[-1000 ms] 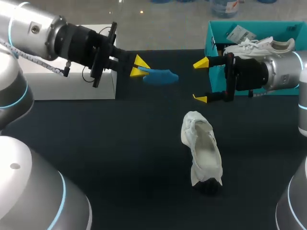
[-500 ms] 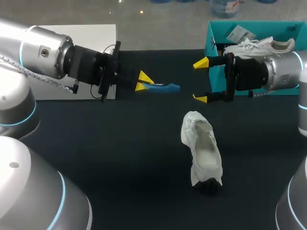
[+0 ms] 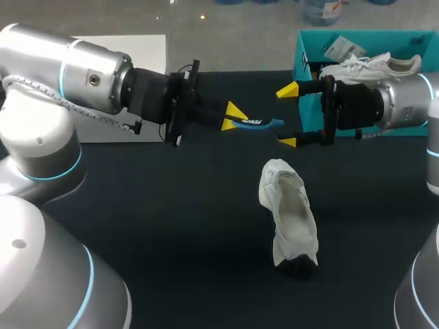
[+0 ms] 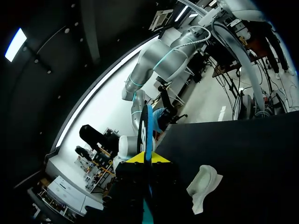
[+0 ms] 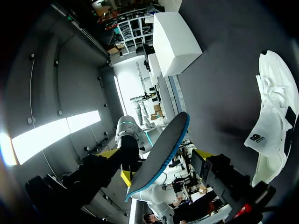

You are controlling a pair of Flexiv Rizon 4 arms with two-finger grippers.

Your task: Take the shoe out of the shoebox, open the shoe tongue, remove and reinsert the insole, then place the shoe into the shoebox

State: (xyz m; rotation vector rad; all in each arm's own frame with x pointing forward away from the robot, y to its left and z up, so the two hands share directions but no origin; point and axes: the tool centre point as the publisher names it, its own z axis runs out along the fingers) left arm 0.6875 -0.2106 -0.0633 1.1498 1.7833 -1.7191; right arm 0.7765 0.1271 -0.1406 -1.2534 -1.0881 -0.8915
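A: Where's the insole?
B: My left gripper (image 3: 234, 118) is clamped on the thin, curved blue insole (image 3: 260, 123), held edge-on beyond the limp white shoe (image 3: 288, 216).
A: And the right one?
B: My right gripper (image 3: 287, 116) is spread wide beyond the shoe too. Its arm hides part of the teal shoebox (image 3: 309, 55).

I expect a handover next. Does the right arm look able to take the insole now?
Probably yes. The left end effector holds the insole out in the air, its free end close to the open right end effector, with nothing between them.
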